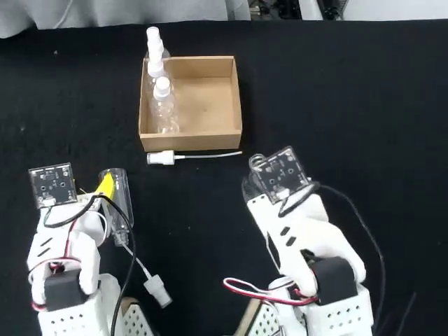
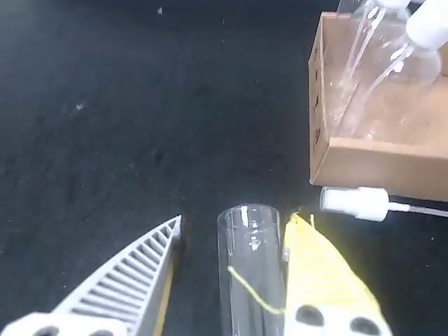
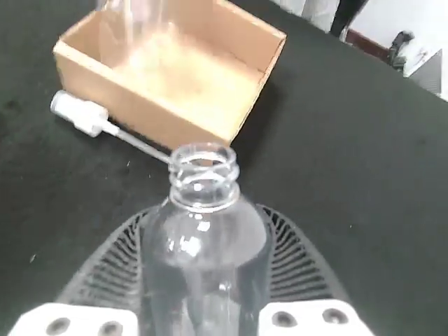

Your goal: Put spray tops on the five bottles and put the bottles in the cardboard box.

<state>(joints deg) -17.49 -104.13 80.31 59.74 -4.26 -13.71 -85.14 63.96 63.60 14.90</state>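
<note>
— How many of each thing?

— Five bottles, five spray tops, one cardboard box (image 1: 210, 137) and two arms. Three tops are on bottles and two are loose on the black table (image 1: 350, 105).

— Where are the loose ones?

— The near spray top (image 1: 157, 288) lies beside the left arm's base, and its thin tube leads to the neck of the bottle on its side (image 1: 117, 203). The front spray top (image 1: 161, 158) lies just in front of the box, with its long tube stretching right along the front wall.

— What is in the box?

— All three capped bottles are at its left side. The front capped bottle (image 1: 166, 112) and the middle capped bottle (image 1: 155, 66) are inside, against the left wall. The far capped bottle (image 1: 154, 42) rises at the far left corner. I cannot tell whether its foot is inside the box or behind it.

— And the arms?

— The left arm lies low at the near left and points away. The left gripper (image 2: 236, 222) is spread wide around the bottle on its side. Its yellow finger touches the bottle, and there is a gap at the grey finger. The right arm is at the near right and aims toward the box. The right gripper (image 3: 204, 217) is clamped on the open bottle (image 3: 203, 238), which has no top on its neck.
</note>
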